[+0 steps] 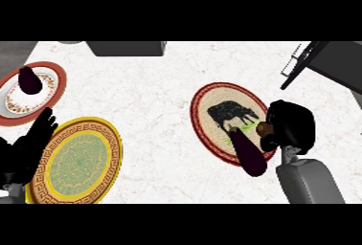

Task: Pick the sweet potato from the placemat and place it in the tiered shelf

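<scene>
- The white marble surface [155, 95] carries a round tan placemat with a dark red rim and a black animal shape [228, 122], which lies toward the right side.
- The small brown sweet potato [265, 128] sits at the right edge of that placemat, right against the black right hand [290, 125].
- The right hand curls around the sweet potato, so it looks like it is grasping it. Most of the sweet potato is hidden, and only a small brown end peeks out on the hand's left side.
- Because so little shows, I cannot tell which way its long side runs or points.
- A long dark purple eggplant [247, 152] lies just beside the hand, near the lower rim of the placemat. It slants toward the near right corner of the surface.
- The dark tiered shelf [311, 60] stands at the far right corner of the surface, away from the hand. I think the next move is to lift up and go that way.
- The right hand is the nearer hand by far.
- The black left hand [32, 139] rests open at the left edge, fingers up, beside a round yellow and green placemat [78, 162].
- A white patterned plate with a red rim [32, 91] holds another dark eggplant [29, 80] near the far left corner.
</scene>
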Available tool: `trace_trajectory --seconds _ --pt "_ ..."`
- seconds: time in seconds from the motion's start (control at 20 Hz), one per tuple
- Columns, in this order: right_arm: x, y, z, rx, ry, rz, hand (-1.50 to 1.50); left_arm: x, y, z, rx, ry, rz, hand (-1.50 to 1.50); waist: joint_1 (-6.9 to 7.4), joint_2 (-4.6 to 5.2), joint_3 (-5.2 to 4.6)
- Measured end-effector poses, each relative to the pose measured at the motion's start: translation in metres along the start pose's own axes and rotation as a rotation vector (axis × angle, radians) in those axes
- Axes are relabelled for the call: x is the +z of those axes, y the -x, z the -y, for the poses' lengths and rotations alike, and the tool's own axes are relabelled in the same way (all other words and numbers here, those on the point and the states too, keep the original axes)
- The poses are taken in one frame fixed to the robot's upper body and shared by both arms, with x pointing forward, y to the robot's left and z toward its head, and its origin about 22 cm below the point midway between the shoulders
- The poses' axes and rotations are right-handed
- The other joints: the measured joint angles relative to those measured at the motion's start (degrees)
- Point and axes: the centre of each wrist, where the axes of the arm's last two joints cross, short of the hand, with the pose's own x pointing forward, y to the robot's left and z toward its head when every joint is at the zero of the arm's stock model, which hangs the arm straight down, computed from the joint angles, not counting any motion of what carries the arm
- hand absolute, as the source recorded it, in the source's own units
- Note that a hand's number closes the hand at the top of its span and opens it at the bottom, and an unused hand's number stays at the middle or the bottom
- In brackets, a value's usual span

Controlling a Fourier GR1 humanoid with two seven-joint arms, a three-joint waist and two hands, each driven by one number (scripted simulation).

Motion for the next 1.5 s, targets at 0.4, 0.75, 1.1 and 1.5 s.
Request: trace_trajectory --seconds 0.4,0.75,1.1,1.5 --pt "-0.028 0.049 0.087 -0.274 0.037 -0.014 1.5 0.006 0.002 -0.006 -0.002 0.002 -0.012 0.0 -0.02 -0.35 -0.12" --pt "0.004 0.076 0.153 -0.522 0.129 -0.031 1.5 0.012 0.006 -0.003 0.002 -0.005 -0.013 0.0 -0.36 -0.56 -0.14" --pt "0.026 0.087 0.212 -0.602 0.243 -0.031 1.5 0.008 -0.002 -0.001 -0.006 0.003 -0.003 0.0 0.23 -0.36 -0.16" --pt "0.02 0.099 0.271 -0.528 0.392 -0.084 1.5 0.007 0.001 0.007 -0.002 0.011 0.0 0.0 0.56 -0.24 -0.18"
